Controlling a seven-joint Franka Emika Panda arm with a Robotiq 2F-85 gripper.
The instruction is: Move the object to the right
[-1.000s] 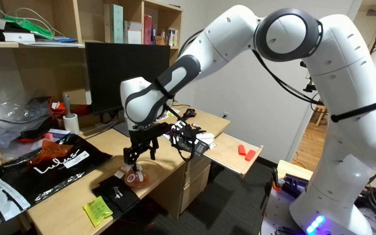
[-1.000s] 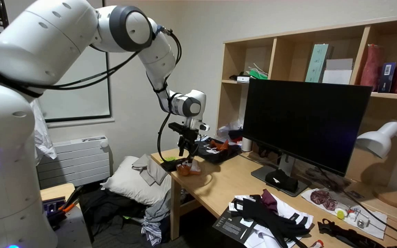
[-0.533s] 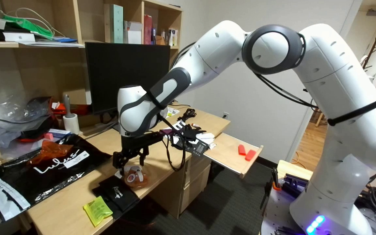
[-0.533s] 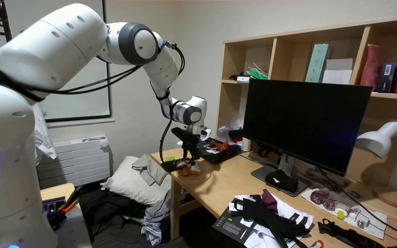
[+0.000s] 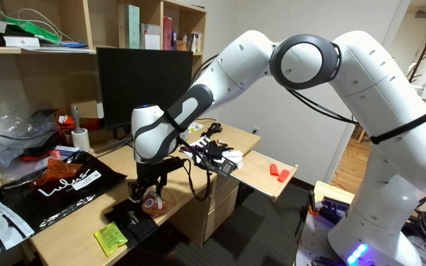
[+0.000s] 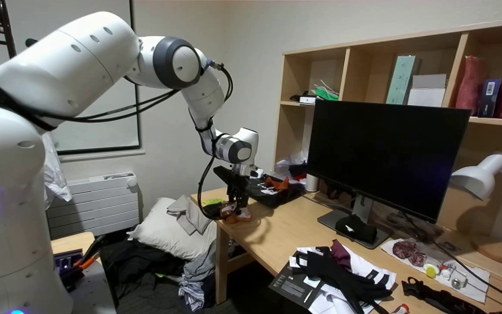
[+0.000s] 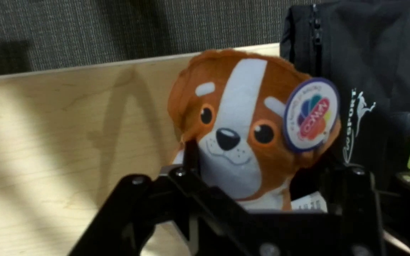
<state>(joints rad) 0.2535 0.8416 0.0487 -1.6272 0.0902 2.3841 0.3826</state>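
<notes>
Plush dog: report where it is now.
In the wrist view, the plush dog is just right of centre by the edge of the desk, with the black zippered item on its right and the gripper in front of its lower part.

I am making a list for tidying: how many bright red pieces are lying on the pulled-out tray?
2. In an exterior view, one red piece lies toward the desk, another red piece toward the outer edge of the tray. More could be hidden under the desk.

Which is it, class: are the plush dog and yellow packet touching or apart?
Apart. In an exterior view, the black fabric item shows between the plush dog and the yellow packet.
</notes>
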